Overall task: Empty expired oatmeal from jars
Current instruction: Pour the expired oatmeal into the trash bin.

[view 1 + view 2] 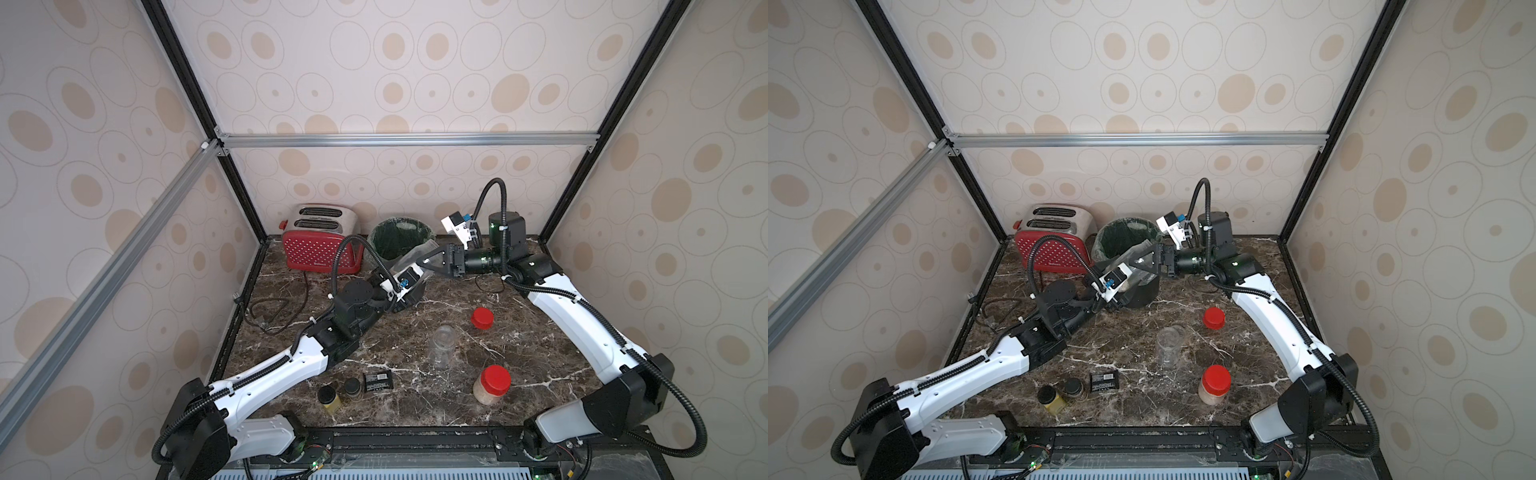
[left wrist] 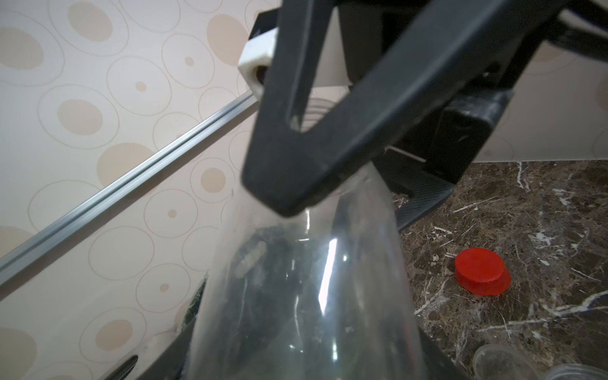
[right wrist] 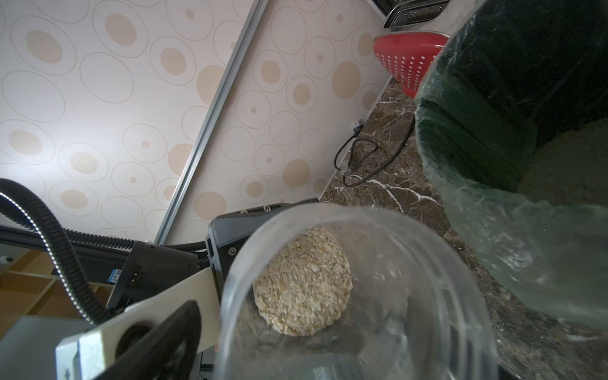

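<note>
Your left gripper (image 1: pixel 410 277) has its jaws clamped on the body of the open jar (image 1: pixel 409 258). It's tipped in the air just in front of the bin (image 1: pixel 428 232) at the desk's rear edge. The right gripper (image 1: pixel 424 266) has its jaws wide around the neck, gripping nothing, so I'd guess it's a handoff before you pour. The jar's smooth clear plastic with a threaded neck, and a flaky beige clump of oatmeal (image 3: pixel 302 283) sits at its bottom. The bin's black with a thin crinkly liner.

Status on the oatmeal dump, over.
Left gripper shut on small clear plastic jar, uncapped, tilted. Right gripper open at its neck, possibly blocking the pour. Pale beige oatmeal unpoured at jar base; green-lined black bin alongside.
</note>
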{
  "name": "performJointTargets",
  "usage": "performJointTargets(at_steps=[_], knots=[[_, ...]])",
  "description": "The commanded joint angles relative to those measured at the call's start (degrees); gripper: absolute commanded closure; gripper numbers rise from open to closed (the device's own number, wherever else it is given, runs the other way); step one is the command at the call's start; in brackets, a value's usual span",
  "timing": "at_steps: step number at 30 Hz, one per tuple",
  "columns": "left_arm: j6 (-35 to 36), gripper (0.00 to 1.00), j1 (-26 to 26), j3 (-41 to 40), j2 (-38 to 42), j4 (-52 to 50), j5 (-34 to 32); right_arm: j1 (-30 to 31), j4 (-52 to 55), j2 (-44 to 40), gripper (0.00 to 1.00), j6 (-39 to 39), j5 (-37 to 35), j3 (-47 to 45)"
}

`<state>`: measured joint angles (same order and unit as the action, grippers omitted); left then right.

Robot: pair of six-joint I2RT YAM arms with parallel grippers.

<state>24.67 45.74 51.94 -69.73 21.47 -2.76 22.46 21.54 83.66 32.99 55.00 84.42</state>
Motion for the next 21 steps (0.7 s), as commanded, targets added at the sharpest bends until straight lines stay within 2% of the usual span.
performJointTargets(at_steps=[1, 4, 6, 9, 11, 14, 18, 21], knots=[[-3.21, 0.67, -0.25, 5.89, 1.80, -7.05, -2.78, -1.81, 4.53, -3.33, 0.02, -5.18, -2.89, 0.50], [-5.88, 0.73, -0.33, 10.20, 1.35, -14.26, -5.65, -2.88, 8.73, -4.85, 0.01, -9.47, -5.61, 0.95], [-8.98, 0.78, -0.60, 13.73, 0.65, -19.71, -8.40, -3.09, 11.59, -5.88, 0.01, -15.65, -8.32, 1.81], [-12.59, 0.83, -1.11, 21.41, -1.85, -31.61, -8.47, -3.17, 14.74, -6.74, 0.01, -26.59, -17.60, 3.50], [-14.21, 0.84, -1.35, 26.32, -3.88, -38.26, -8.75, -3.13, 13.03, -7.10, 0.01, -31.08, -22.26, 3.23], [-15.53, 0.86, -1.97, 33.90, -7.34, -47.12, -9.58, -3.12, 7.98, -7.51, 0.01, -35.97, -25.68, 1.76], [-18.83, 0.87, -5.06, 42.35, -11.62, -55.05, -6.66, -3.12, 0.83, -7.55, 0.01, -41.47, -27.71, -0.87], [-21.70, 0.91, -7.49, 47.98, -14.87, -60.80, -4.91, -3.12, -4.63, -6.72, 0.01, -45.53, -26.12, -3.08]])
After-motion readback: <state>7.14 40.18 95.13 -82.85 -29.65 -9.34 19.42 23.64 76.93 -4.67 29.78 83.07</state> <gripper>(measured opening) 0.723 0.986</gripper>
